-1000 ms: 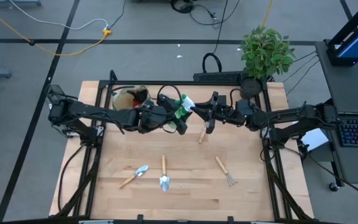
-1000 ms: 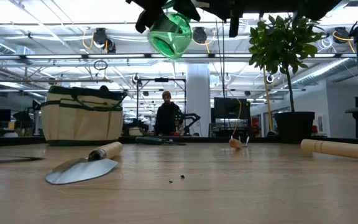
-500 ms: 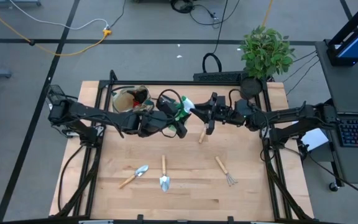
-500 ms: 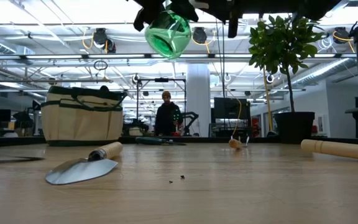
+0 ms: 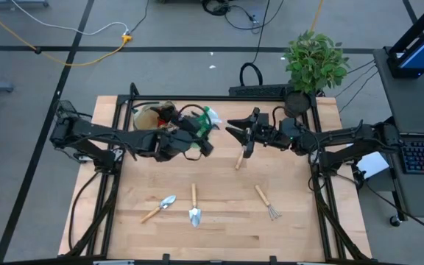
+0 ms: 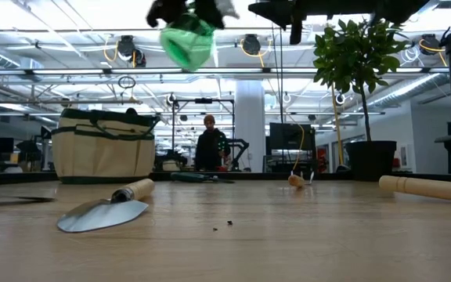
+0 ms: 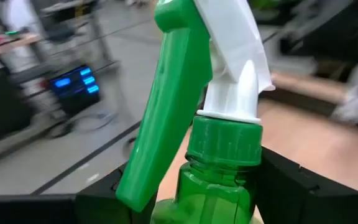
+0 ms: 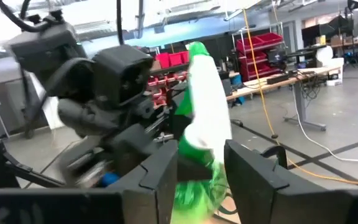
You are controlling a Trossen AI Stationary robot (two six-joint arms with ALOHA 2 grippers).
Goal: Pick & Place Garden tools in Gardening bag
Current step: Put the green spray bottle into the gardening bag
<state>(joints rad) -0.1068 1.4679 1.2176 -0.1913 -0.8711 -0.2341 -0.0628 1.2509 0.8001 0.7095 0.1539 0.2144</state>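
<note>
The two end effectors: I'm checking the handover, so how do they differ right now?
The left end effector grips the green spray bottle by its neck; the right end effector holds nothing, its fingers spread. The left sits nearer the gardening bag; the right is over the table's middle. Both hang above the table.

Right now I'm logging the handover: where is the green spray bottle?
High view: the green spray bottle is held off the table in the left gripper, between the gardening bag and the open right gripper.

left hand (image 5: 191, 136) raised above the table, fingers clamped, right hand (image 5: 235, 131) just beside it, fingers parted
</note>
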